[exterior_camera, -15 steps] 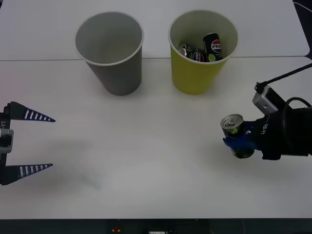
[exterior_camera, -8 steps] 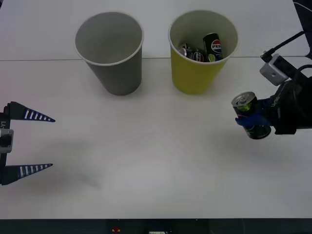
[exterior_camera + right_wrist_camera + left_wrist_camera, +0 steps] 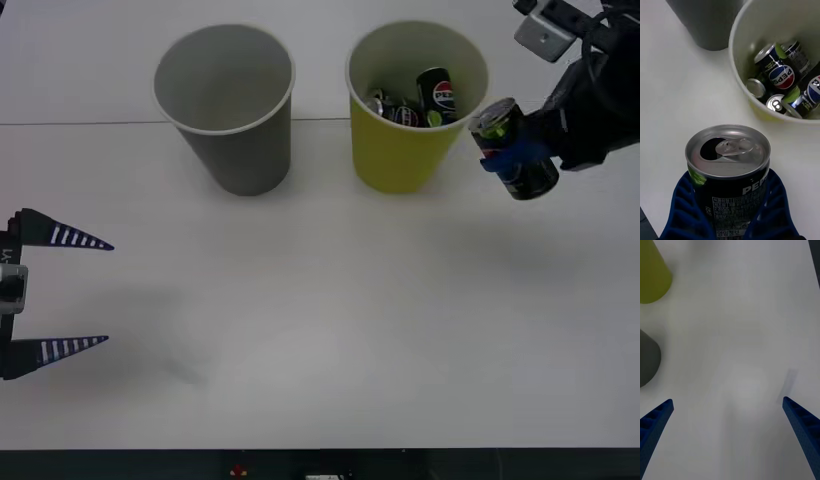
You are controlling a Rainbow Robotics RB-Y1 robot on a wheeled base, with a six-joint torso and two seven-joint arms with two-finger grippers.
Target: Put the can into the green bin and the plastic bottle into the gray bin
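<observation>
White table (image 3: 320, 320); dark silver-topped can (image 3: 512, 148) tilted beside green bin (image 3: 405, 150).

Two bins: one gray bin (image 3: 224, 104); one green bin (image 3: 410, 152); one can (image 3: 512, 148) outside them; about five Pepsi cans (image 3: 779, 72) lie in the green one; two grippers: left gripper (image 3: 75, 292), right gripper (image 3: 515, 158).
</observation>
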